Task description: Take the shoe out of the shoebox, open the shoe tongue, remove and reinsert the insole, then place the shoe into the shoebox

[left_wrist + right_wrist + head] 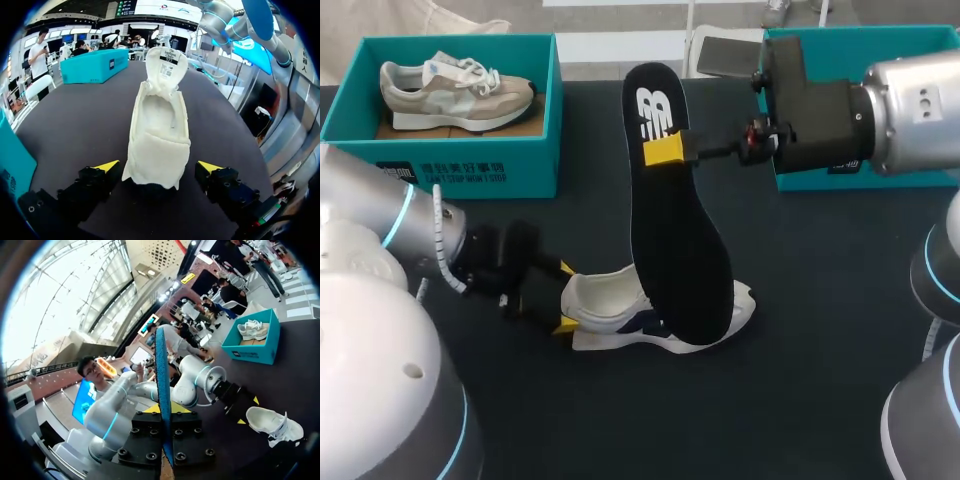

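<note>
Head view: the black insole [675, 250] is held upright by the right gripper [663, 150], clamped on its upper part, with its lower end at the front of the white shoe [615, 300] on the table [820, 350]. The shoe's heel is flanked by the left gripper [159, 167], whose 2 fingers are spread wide and apart from it. 1 beige shoe [455, 90] is seen in the shoebox [470, 170].

The table [840, 340] is a broad flat top with a dark, nearly black matte surface that fills almost the whole head view. Its far edge runs straight across the back. The light on it is even and soft. In the left wrist view the top shows a dull greyish sheen.
</note>
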Tool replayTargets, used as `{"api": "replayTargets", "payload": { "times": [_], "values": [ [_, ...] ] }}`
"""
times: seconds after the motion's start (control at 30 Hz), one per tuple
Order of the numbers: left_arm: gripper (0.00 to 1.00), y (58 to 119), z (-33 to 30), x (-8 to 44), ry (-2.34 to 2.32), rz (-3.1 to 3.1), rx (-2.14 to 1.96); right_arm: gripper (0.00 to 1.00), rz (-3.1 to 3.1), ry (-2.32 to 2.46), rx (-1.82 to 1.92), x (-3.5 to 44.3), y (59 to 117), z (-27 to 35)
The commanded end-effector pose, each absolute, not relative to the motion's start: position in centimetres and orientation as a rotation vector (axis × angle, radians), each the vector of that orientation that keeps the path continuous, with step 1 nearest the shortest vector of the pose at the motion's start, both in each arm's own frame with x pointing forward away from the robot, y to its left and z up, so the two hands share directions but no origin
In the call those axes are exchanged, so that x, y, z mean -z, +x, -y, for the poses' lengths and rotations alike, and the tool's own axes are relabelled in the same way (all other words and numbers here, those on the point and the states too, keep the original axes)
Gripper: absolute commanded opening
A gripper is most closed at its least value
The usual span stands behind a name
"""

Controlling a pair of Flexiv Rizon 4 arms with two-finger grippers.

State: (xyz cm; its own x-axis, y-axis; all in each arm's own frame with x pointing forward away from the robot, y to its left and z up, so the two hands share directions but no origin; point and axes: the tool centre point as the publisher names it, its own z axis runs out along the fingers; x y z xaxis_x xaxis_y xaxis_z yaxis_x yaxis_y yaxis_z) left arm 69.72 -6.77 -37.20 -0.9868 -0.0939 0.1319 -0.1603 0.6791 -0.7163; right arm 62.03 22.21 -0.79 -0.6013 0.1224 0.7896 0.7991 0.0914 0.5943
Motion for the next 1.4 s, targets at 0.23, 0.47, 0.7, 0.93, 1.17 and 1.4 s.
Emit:
{"api": "replayTargets", "payload": {
  "times": [0.23, 0.47, 0.7, 0.93, 1.17, 1.4],
  "values": [
    [1.00, 69.4, 6.7, 32.8, 0.288, 2.951, -0.709, 0.00, 1.813, -0.911, 1.552, 0.8, 62.0, -22.5],
    [1.00, 69.0, 7.6, 32.0, 0.288, 2.966, -0.411, 0.00, 1.813, -0.911, 1.552, 0.8, 62.0, -22.5],
    [1.00, 69.5, 7.7, 31.6, 0.321, 2.977, -0.201, 0.00, 1.813, -0.911, 1.552, 0.8, 62.0, -22.5],
    [1.00, 69.1, 8.2, 31.2, 0.260, 3.025, -0.058, 0.00, 1.813, -0.911, 1.552, 0.8, 62.0, -22.5],
    [1.00, 69.2, 9.0, 31.6, 0.207, 3.099, 0.009, 0.00, 1.813, -0.911, 1.552, 0.8, 62.0, -22.5],
    [1.00, 69.9, 10.2, 31.7, 0.168, 3.167, 0.027, 0.00, 1.813, -0.911, 1.552, 0.8, 62.0, -22.5]
  ]
}}
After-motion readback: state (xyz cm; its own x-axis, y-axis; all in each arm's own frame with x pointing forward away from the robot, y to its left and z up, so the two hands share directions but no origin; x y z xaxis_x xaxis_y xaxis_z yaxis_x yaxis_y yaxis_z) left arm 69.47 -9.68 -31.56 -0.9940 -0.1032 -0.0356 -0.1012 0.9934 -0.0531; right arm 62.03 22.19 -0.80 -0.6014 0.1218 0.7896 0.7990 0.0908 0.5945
